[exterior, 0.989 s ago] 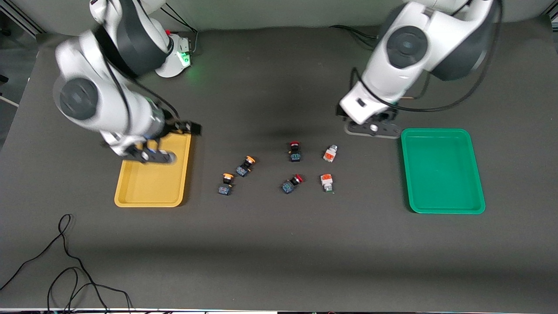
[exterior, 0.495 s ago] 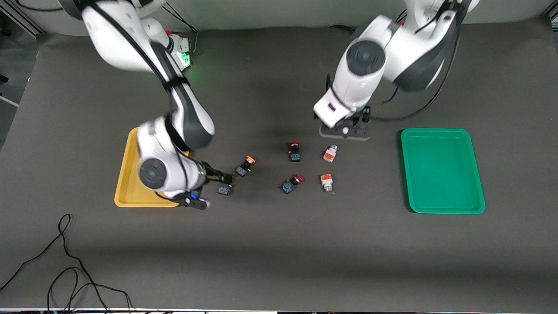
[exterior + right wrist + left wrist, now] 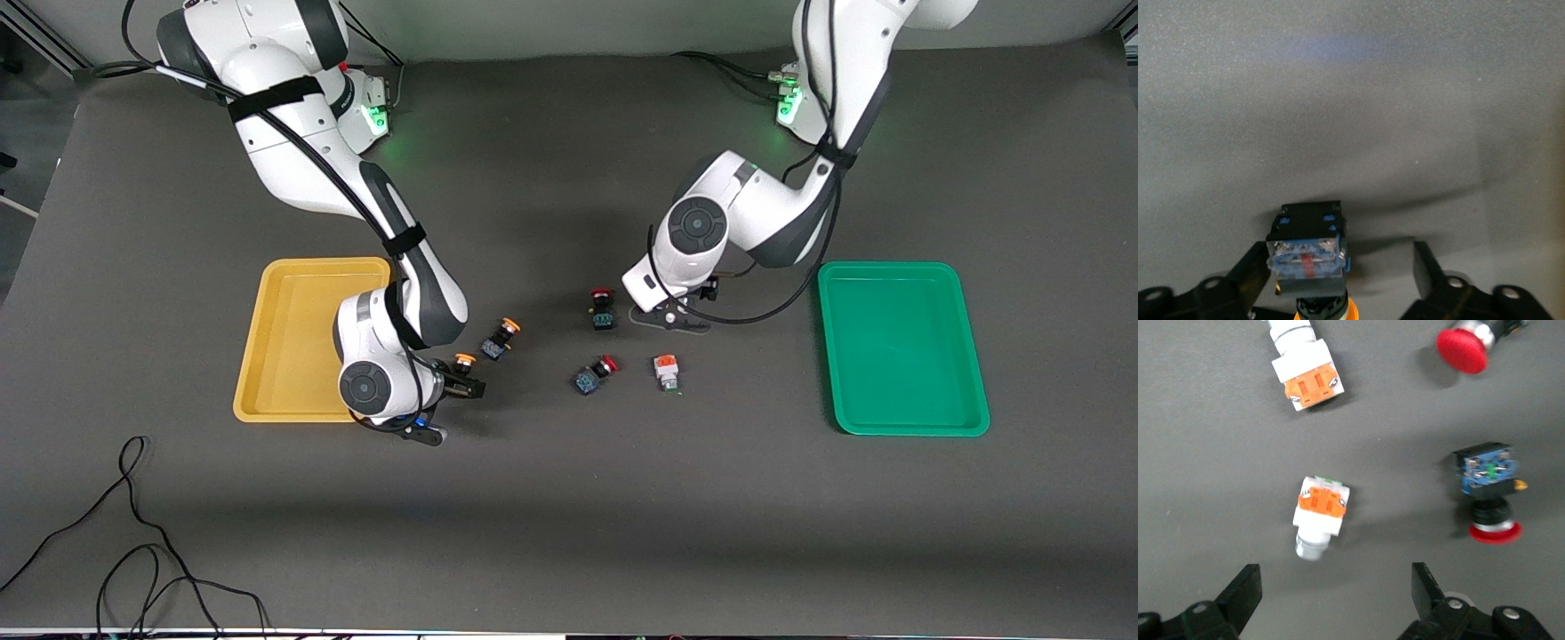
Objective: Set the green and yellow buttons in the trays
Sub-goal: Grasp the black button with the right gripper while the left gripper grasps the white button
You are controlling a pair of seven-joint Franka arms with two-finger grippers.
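Two red-capped switches [image 3: 602,307] [image 3: 594,374]; black cable [image 3: 133,533]

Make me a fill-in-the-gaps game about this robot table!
The shallow plastic tray at the left arm's end is ___.
The red-capped black-blue switches number ___.
The left tool hangs open over a white-bodied switch with an ___ block.
The right tool is open around a yellow-capped black-blue switch beside the ___ rounded tray.
Missing words: green, two, orange, yellow.

both arms reach low, left pincer [image 3: 1331,600] and right pincer [image 3: 1338,283] open.
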